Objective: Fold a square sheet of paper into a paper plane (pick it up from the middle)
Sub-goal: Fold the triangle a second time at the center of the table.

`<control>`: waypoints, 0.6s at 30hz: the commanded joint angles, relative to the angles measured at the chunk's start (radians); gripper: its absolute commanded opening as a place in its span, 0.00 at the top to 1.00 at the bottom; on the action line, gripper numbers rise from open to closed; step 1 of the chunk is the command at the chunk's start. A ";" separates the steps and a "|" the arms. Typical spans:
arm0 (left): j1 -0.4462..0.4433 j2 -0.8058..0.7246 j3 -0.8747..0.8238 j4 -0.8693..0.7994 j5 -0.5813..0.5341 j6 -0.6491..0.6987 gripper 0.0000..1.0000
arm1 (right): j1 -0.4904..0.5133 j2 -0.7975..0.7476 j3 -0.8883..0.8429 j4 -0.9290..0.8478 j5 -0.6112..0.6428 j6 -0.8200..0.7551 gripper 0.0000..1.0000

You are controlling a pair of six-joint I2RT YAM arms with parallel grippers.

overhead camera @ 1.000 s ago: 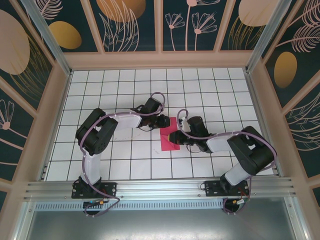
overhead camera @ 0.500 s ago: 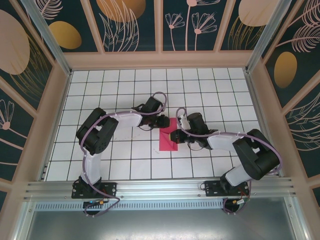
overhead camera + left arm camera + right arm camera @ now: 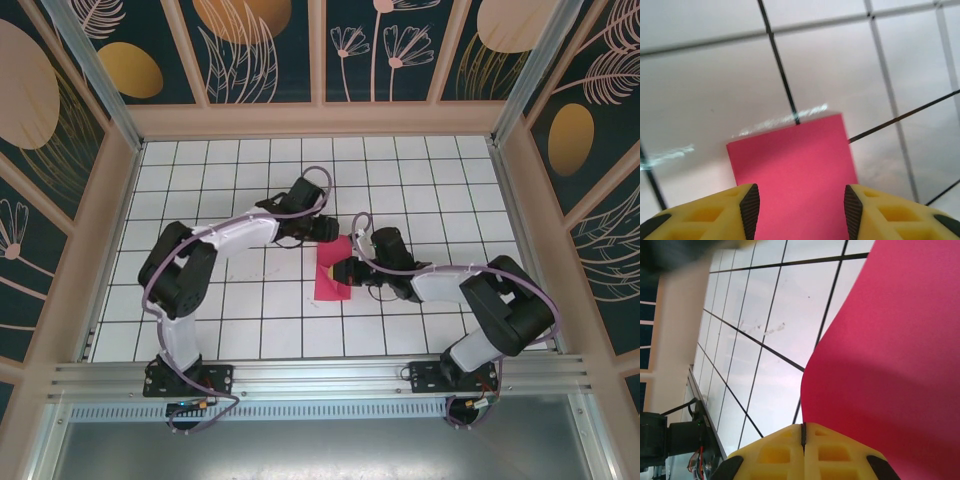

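The square sheet of paper (image 3: 328,280), red-pink, lies folded to a narrow rectangle at the middle of the white grid table. My left gripper (image 3: 334,232) hovers open over its far end; in the left wrist view the yellow fingers (image 3: 725,212) stand apart with the sheet of paper (image 3: 795,160) flat below them, touching nothing. My right gripper (image 3: 346,270) is at the sheet's middle, reaching in over its right edge. In the right wrist view the right gripper (image 3: 803,432) is shut, and the sheet of paper (image 3: 890,365) curves up from the seam between its jaws. The paper plane is out of view.
Wooden walls (image 3: 110,230) enclose the grid table (image 3: 250,190) on three sides. An aluminium rail (image 3: 320,378) with both arm bases runs along the near edge. Both arms reach inward and meet near the centre.
My left gripper has opened and moved slightly toward the far side. My right gripper has closed fully and shifted a little left, and the paper has shifted left with it.
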State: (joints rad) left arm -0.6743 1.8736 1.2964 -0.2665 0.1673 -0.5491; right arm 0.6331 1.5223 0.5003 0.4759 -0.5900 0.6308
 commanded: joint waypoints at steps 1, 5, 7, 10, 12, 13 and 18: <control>0.005 -0.169 -0.093 -0.004 -0.052 -0.070 0.50 | 0.020 0.012 -0.015 0.097 0.052 0.096 1.00; 0.003 -0.332 -0.313 0.139 0.029 -0.208 0.65 | 0.041 0.008 -0.018 0.103 0.098 0.132 1.00; -0.001 -0.402 -0.432 0.208 0.065 -0.277 0.71 | 0.047 0.003 -0.029 0.129 0.112 0.181 1.00; -0.005 -0.466 -0.519 0.238 0.073 -0.321 0.75 | 0.089 0.004 -0.036 0.170 0.147 0.244 1.00; -0.004 -0.476 -0.541 0.219 0.080 -0.322 0.78 | 0.123 -0.001 -0.042 0.196 0.178 0.281 1.00; -0.006 -0.478 -0.546 0.208 0.074 -0.326 0.80 | 0.137 -0.004 -0.041 0.192 0.202 0.295 1.00; -0.009 -0.461 -0.600 0.260 0.104 -0.358 0.85 | 0.153 -0.028 -0.064 0.186 0.275 0.310 1.00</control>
State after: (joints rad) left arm -0.6754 1.4143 0.7116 -0.0696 0.2317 -0.8680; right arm 0.7879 1.5223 0.4595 0.6243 -0.3855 0.9043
